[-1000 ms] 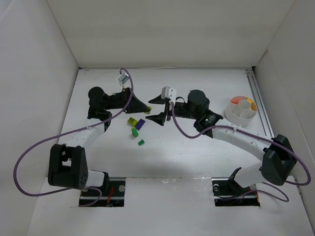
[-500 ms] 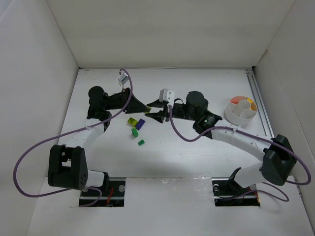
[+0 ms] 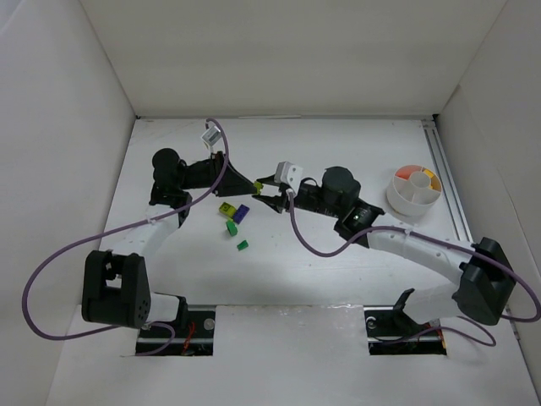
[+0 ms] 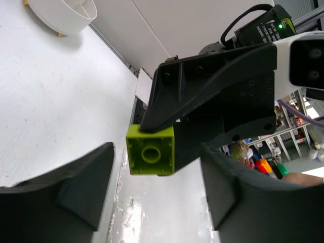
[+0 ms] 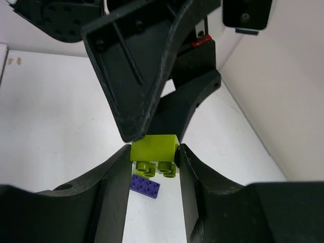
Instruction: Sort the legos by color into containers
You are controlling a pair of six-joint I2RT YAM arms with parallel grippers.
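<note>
Since a second ago the right hand [image 5: 154, 152] has turned slightly and clamped on the lime green brick [image 4: 150, 150], while the left hand [image 4: 157, 152] has spread its fingers apart on either side of it. Light, rigid and slick, the brick hangs above the tabletop [image 3: 338, 279] well left of the white bowl. I judge its flat side walls the surest hold.

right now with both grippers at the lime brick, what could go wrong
1. The right gripper pinches the lime green brick just at its fingertips, in mid-air. It may slip and drop near the purple brick below.
2. The left gripper stands open close around it, so backing off could knock it loose.
3. The bowl sits far to the right, a long carry on a shallow grip.
</note>
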